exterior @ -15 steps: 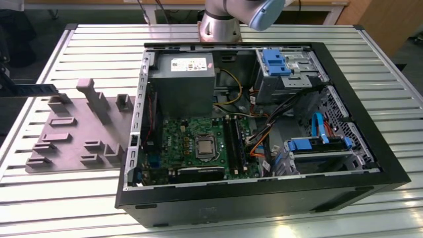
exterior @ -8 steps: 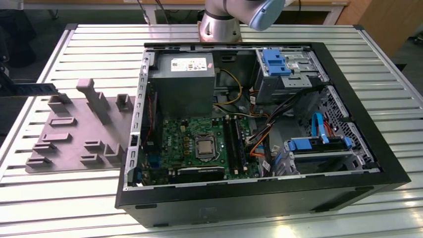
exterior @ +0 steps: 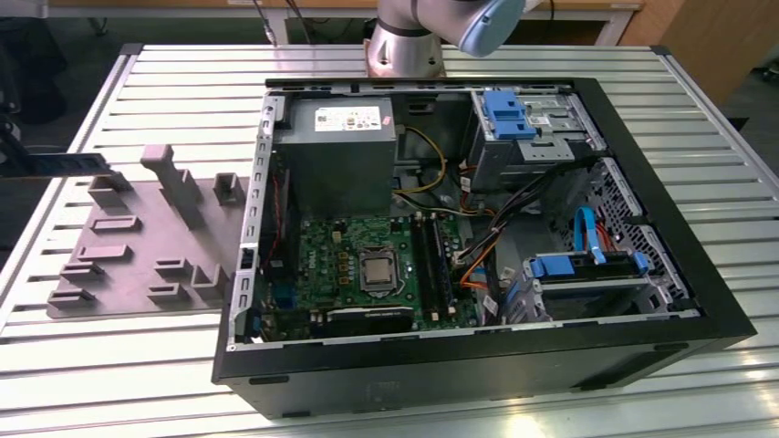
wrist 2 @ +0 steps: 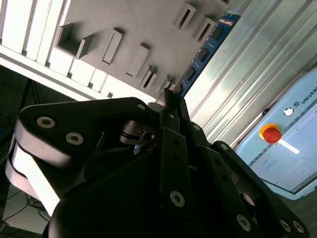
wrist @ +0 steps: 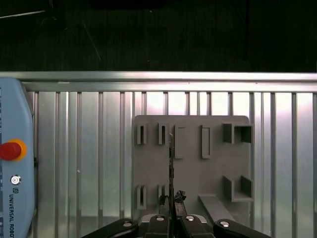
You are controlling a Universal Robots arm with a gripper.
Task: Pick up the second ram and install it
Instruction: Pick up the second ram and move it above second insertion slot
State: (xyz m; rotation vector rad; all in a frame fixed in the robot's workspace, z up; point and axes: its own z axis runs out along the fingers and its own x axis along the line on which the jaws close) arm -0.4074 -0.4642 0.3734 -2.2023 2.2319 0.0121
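The ram [wrist 2: 205, 52] hangs near the table's [exterior: 182, 365] edge at the exterior view's left, well apart from the open case [exterior: 487, 374] and its black slots [exterior: 429, 260]. It is above the grey tray [exterior: 134, 246], seemingly clear of it. The gripper [wrist 2: 171, 96] has its jaws pinched tight on one end. Pickup looks done, but installation is still to do.

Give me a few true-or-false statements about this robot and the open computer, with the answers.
1. The pincer is shut on the second ram. True.
2. The second ram is installed inside the computer case. False: the pincer holds it outside the case, by the gray tray.
3. The computer case is open, with its inside showing. True.
4. The button seen in both wrist views is green. False: the button is red.
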